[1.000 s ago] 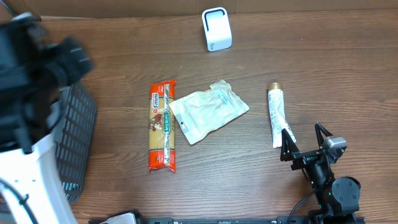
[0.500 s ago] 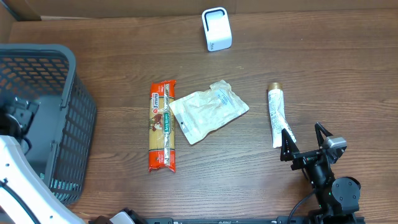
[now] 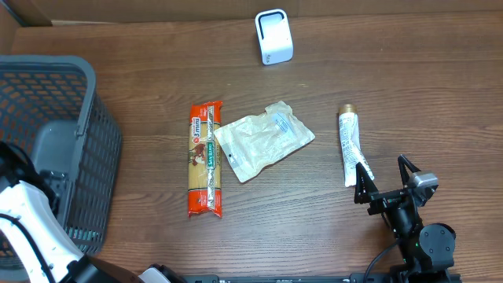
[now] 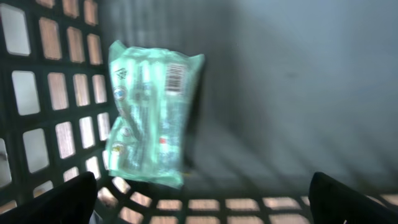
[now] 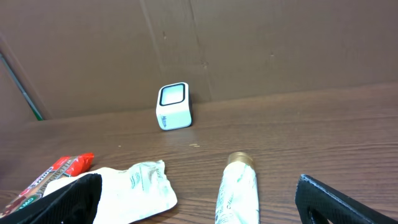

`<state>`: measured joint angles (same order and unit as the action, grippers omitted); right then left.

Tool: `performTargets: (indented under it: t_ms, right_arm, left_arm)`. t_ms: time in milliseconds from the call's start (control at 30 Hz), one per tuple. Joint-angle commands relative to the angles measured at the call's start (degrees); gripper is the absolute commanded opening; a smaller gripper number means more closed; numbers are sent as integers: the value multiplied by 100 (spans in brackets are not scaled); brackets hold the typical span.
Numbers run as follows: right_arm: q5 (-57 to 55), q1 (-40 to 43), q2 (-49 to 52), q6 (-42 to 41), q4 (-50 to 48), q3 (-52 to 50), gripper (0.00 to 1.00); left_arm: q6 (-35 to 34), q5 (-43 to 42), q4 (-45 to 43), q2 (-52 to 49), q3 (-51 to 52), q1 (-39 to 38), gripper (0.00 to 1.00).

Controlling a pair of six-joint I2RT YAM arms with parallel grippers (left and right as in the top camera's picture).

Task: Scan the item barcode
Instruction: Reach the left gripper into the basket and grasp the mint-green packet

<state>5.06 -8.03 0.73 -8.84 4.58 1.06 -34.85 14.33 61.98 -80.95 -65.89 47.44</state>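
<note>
Two sets of fingers, both spread wide, holding nothing. The left fingers [image 4: 74, 199] hang inside the basket [image 4: 37, 74], clear of the green packet [image 4: 149, 118], which sits by the grid wall, barcode showing. The right fingers [image 5: 68, 199] stay well above the worktop [image 3: 393, 79] near the tube [image 3: 350, 145]. The scanner [image 3: 273, 36] stands at the far edge.

relative to the pouch [image 3: 263, 141]: pasta pack [image 3: 206, 159] just left, tube [image 3: 350, 147] right, scanner [image 3: 273, 37] behind, basket [image 3: 94, 149] far left, a packet [image 4: 152, 112] in it.

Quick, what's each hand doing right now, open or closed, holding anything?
Left hand: open, holding nothing.
Right hand: open, holding nothing.
</note>
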Motion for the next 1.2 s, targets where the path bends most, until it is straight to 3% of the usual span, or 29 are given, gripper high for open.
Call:
performTargets:
  t_ms: [0, 433, 600, 1167]
  right_arm:
    - [-52, -55, -57, -17, -20, -61, 100]
    - [-52, -55, -57, -17, -20, -61, 100]
    - [-52, -55, -57, -17, -20, -61, 100]
    - [-52, -55, -57, -15, -20, -61, 100]
  left_arm:
    - [-114, 726, -234, -114, 424, 28, 100]
    - [-116, 726, -704, -1056, 885, 28, 99]
    - [-114, 678, -772, -1493, 881, 26, 94]
    - [162, -107, -695, -1488, 584, 535, 95]
